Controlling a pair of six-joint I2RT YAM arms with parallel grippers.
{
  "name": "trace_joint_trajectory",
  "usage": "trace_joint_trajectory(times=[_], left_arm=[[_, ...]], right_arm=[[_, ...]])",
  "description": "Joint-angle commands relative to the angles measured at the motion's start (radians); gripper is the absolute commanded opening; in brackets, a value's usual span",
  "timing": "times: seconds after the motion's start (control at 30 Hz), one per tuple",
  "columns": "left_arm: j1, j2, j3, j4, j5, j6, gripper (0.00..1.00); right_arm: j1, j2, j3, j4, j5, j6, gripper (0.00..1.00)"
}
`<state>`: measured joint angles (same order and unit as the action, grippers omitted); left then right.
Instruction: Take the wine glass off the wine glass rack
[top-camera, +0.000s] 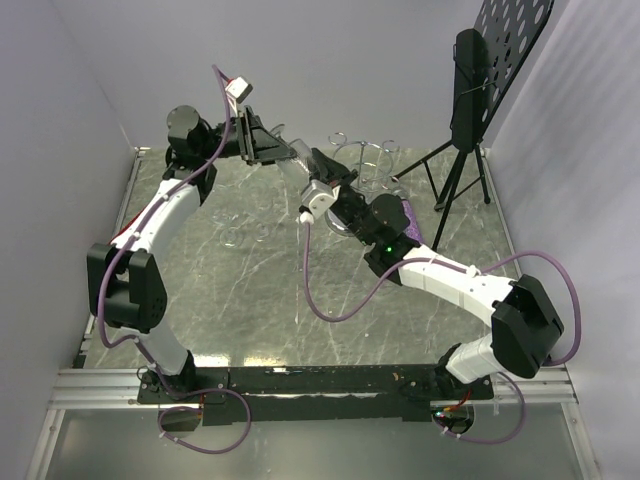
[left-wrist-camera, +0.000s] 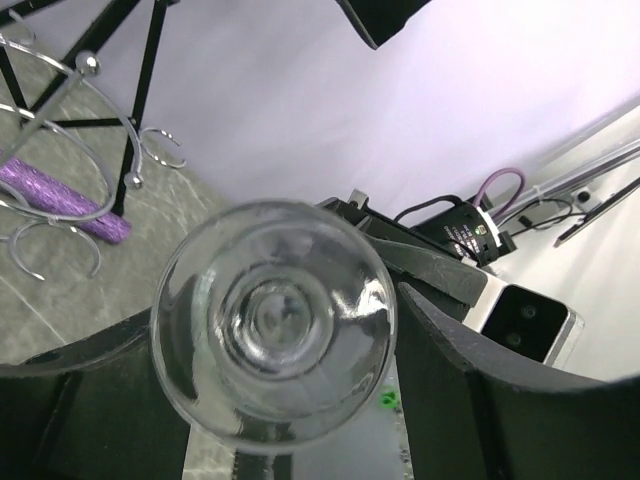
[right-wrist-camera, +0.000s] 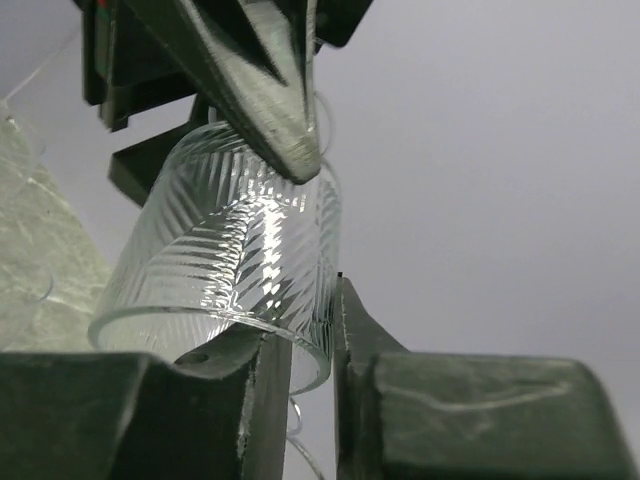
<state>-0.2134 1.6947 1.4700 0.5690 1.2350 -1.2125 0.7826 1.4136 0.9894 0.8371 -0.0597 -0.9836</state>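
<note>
The wine glass, clear with a ribbed bowl, hangs in the air left of the chrome wine glass rack. My left gripper is shut on it. In the left wrist view its round end fills the gap between the left gripper's dark fingers, with the rack's wire loops at upper left. My right gripper meets the glass from the right. In the right wrist view the right gripper pinches the bowl's rim wall. A left finger lies over the bowl.
A tall black tripod stand with a perforated panel stands at the back right, its legs close to the right of the rack. Clear glassware lies on the marbled table left of centre. White walls enclose the left, back and right sides.
</note>
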Motion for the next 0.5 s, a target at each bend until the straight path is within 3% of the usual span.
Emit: trace_joint_trajectory(times=[0.0,0.07,0.2,0.27,0.47], left_arm=[[-0.004,-0.021,0.044,-0.029,-0.034,0.125,0.05],[-0.001,-0.023,0.046,-0.069,-0.048,0.143,0.36],[0.009,-0.03,0.029,-0.093,-0.068,0.172,0.81],[0.019,-0.039,0.021,-0.104,-0.084,0.188,0.94],[0.039,-0.055,0.0,-0.084,-0.1,0.192,1.0]], right_arm=[[0.01,-0.021,0.103,0.086,-0.035,-0.01,0.04],[0.01,-0.019,0.127,0.06,-0.025,0.0,0.0],[0.0,-0.022,0.173,0.017,0.0,0.031,0.0],[-0.008,-0.022,0.184,0.008,0.008,0.036,0.0],[-0.037,-0.03,0.222,-0.059,0.005,0.074,0.0]])
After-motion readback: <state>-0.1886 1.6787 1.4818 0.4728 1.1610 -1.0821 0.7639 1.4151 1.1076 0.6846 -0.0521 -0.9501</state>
